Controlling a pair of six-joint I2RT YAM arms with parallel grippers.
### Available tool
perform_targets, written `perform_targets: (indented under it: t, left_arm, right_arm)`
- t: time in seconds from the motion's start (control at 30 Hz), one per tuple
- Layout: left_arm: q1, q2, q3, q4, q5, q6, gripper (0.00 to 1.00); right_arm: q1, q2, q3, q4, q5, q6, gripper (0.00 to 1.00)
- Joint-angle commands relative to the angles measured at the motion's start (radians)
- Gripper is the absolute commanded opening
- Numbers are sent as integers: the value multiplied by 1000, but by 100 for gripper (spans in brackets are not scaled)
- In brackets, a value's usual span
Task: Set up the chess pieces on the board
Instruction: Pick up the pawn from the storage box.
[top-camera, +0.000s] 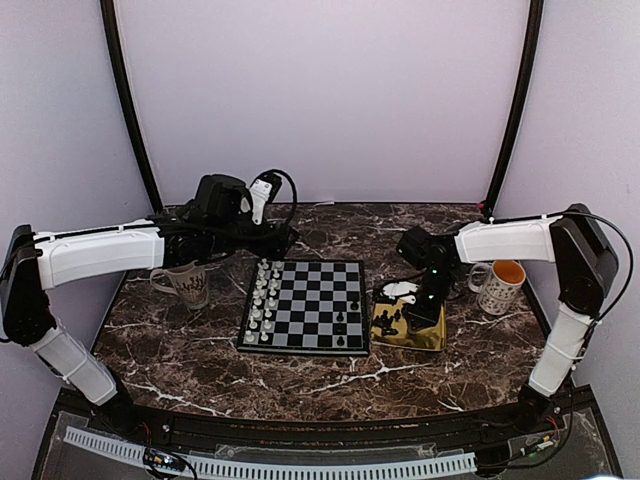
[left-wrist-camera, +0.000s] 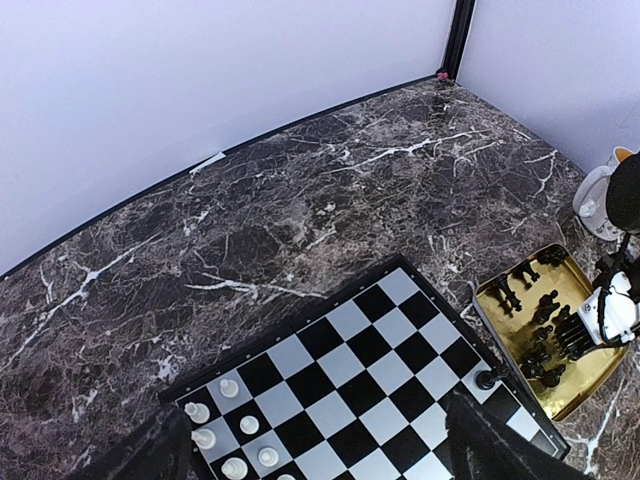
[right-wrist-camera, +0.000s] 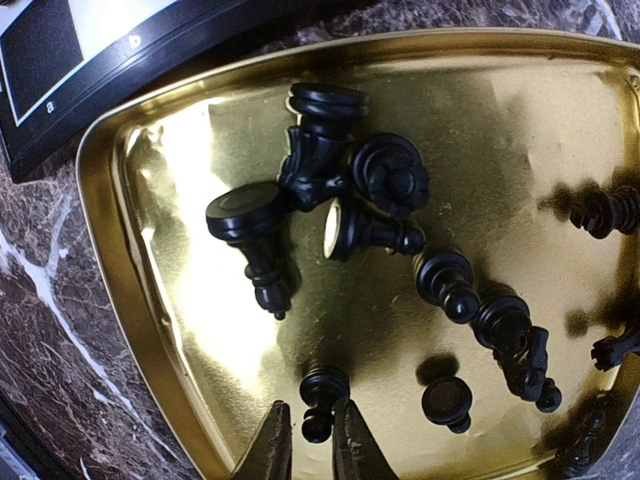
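Right wrist view shows the right gripper (right-wrist-camera: 310, 447) low over the gold tray (right-wrist-camera: 150, 300). Its jaws are almost together around a small black pawn (right-wrist-camera: 322, 395), which lies on its side. I cannot tell if they pinch it already. Many other black chess pieces (right-wrist-camera: 320, 170) lie tumbled in the same tray, just beside the board (top-camera: 310, 300). I judge these pieces light, hard and smooth, so they slip and roll easily. The thin neck seems the best hold. The left gripper (left-wrist-camera: 325, 455) hangs above the board, jaws wide apart.
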Motion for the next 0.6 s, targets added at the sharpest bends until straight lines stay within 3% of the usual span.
perform_targets:
  t: [0.0,0.2,0.57]
  left_arm:
    - [-3,-2,9,-7,11,-6,91]
    - [-3,-2,10,-7,14,-5,91]
    - [-2,-2,10,-7,10,-8,91]
  right_arm:
    - [6,-1,-3,10,3,13,13]
    - [6,-39,14,-19,-12,11,5]
    - [11,-83,188,-70,-48,5,4]
